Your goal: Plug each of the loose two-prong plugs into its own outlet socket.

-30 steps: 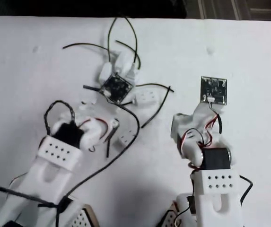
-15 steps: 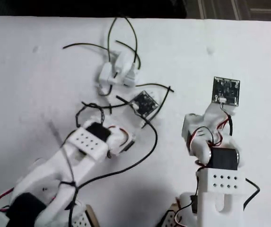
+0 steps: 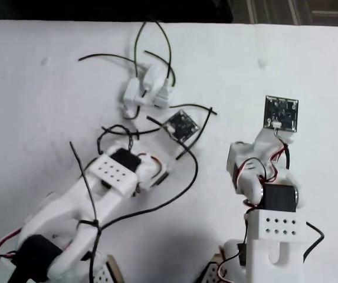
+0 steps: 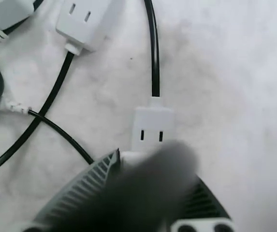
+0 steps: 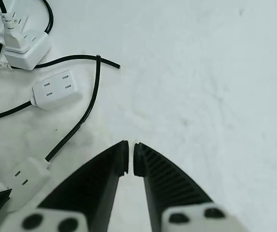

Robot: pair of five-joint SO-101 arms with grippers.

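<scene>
- the left gripper: i cannot tell whether its jaws are open or closed. one dark ribbed jaw and a blurred grey shape sit right at the near end of a white two-slot socket, touching it or nearly so.
- the right gripper: its jaws are drawn together with only a sliver between them. nothing is held, and the tips are over bare table.
- the left arm lies below and left of the plug cluster, on the robot's side of it, slanting up toward it. its wrist board sits just below and right of the cluster.
- the plug cluster is a knot of white plug and socket bodies lying against one another. black cords loop away from it toward the far edge of the table. whether any plug there is seated i cannot tell.
- the two-slot socket lies near the plug cluster on the robot's side, slots facing up. its own black cord runs straight off its far end.
- a second socket lies between the two-slot socket and the plug cluster, apart from both, with two pairs of slots facing up. a cord crosses just beside it.
- the right arm stands well to the right of the plug cluster and nearer the robot, apart from every cord and socket.
</scene>
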